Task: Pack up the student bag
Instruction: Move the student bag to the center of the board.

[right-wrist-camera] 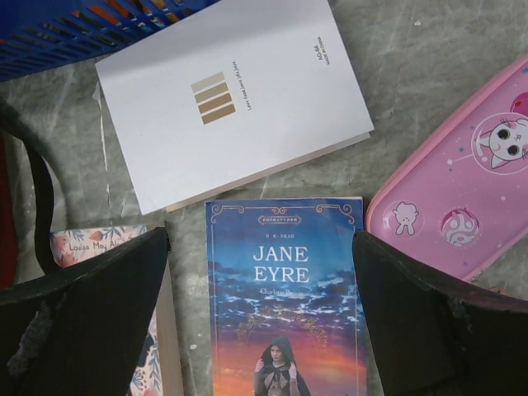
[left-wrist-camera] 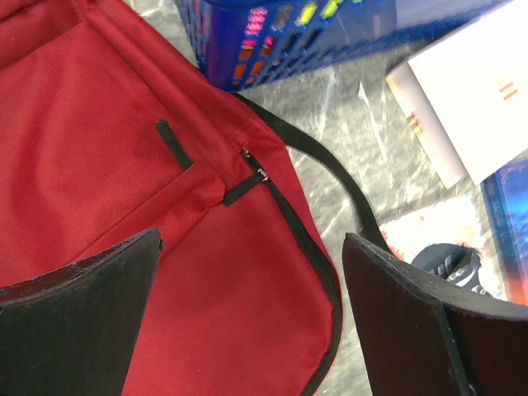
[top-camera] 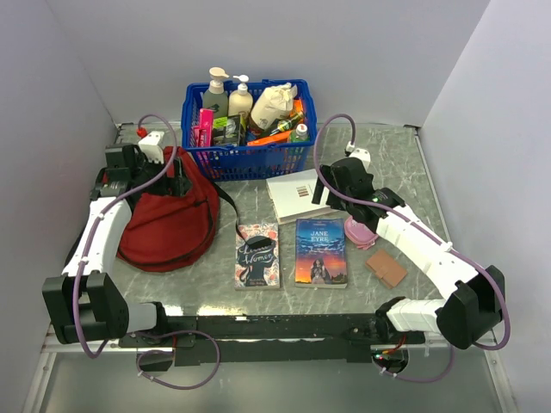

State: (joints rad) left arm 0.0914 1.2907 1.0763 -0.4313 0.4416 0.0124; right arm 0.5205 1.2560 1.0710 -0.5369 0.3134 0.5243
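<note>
– Left hand, state?
– Jaws spread wide, nothing between them. It hangs over the student bag. Its wrist view shows red fabric below and a zipper pull just ahead of the fingers. Whether the fingers touch the fabric: cannot tell.
– Right hand?
– Also spread wide and empty. It hangs over the top edge of the Jane Eyre book, and in the wrist view its fingers flank the cover's width.
– Layout, near to far?
– Nearest on the bench is a brown wallet-like item, at the right. Left of it lies Jane Eyre, then a floral-cover book. The two books lie flat, side by side with a narrow gap. A pink case with a cat print lies just right of Jane Eyre, partly under the right arm.
– And the bag?
– Left part of the bench, lying flat, dark red, near the floral-cover book. A black strap trails off its right edge toward that book.
– Further back?
– A white book lies flat just beyond Jane Eyre. At the far wall a blue basket holds bottles and tubes, close behind the bag's upper right and the white book.
</note>
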